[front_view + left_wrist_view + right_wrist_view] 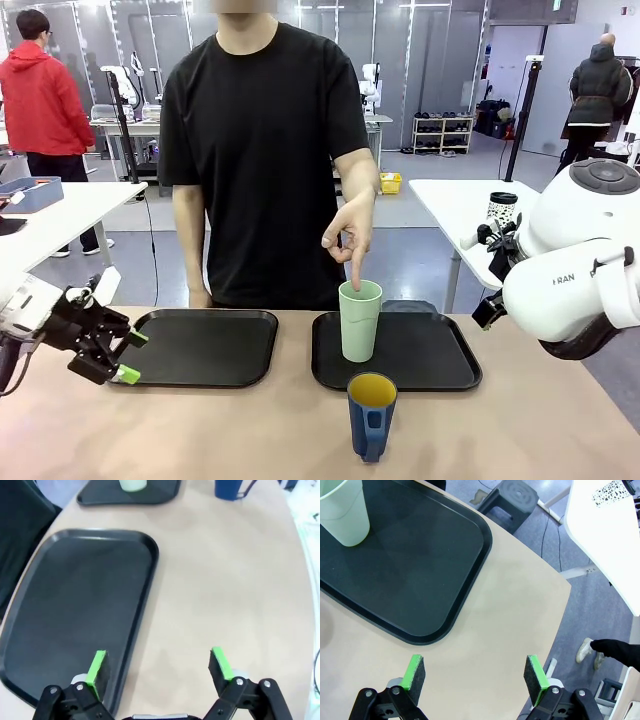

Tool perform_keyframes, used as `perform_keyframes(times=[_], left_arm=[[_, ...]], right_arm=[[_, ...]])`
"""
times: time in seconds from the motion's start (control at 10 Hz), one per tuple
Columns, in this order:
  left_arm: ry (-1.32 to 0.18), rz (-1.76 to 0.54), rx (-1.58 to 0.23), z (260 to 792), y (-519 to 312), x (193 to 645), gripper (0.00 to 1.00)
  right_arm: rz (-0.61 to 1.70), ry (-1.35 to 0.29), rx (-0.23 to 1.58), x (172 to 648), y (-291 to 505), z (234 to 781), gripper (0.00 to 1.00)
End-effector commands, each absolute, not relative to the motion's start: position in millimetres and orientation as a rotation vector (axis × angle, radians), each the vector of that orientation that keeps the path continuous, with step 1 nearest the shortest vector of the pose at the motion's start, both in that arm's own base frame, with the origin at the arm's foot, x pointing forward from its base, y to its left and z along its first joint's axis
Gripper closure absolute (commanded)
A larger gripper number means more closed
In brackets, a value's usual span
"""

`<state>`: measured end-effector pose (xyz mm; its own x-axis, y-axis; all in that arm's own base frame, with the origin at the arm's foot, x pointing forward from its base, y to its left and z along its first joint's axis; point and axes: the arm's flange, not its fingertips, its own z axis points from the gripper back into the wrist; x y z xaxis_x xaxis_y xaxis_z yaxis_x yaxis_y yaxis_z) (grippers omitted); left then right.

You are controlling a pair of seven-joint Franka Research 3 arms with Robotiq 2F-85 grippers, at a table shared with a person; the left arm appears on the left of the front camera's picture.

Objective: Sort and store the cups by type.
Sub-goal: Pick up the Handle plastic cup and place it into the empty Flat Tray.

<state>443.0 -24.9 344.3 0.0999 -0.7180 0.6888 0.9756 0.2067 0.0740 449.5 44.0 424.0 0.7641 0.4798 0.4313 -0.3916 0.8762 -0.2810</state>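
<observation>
A: Big stuff first?
B: Beige counter (250, 430), person (265, 130) in a black tee standing at the far side. Two black trays lie side by side on it, the left tray (200, 345) bare, the right tray (430, 350) with one cup on it.

A: Arms?
B: The left gripper (132, 357) hangs low at the left tray's outer edge. Its jaws are spread wide with nothing between them. In its wrist view one pad is over the tray rim and the other over bare counter. The right gripper (474, 669) also has released jaws, nothing held. It sits above bare counter just off the right tray's rounded corner.

A: Cups?
B: The pale green tumbler (360, 320) is upright on the right tray, in its left part. The dark blue mug (371, 415), yellow inside, is upright on bare counter just beside the right tray's near edge, on the robot's side, handle facing the front camera. It is apart from both grippers.

A: Person's hand?
B: One hand (348, 235) is above the tumbler, index finger pointing down at its rim. Can't tell if it touches.
</observation>
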Motion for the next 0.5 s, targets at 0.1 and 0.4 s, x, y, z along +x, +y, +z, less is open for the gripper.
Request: perform_keyframes(times=[0.1,0.4], left_arm=[[-0.561,-1.289,-0.461,356.3,-18.2,437.4,0.0],[-0.61,-1.301,-0.45,347.2,-20.4,439.5,0.0]], right_arm=[[0.478,-0.52,-0.18,450.2,43.8,423.4,0.0],[0.478,-0.52,-0.18,450.2,43.8,423.4,0.0]])
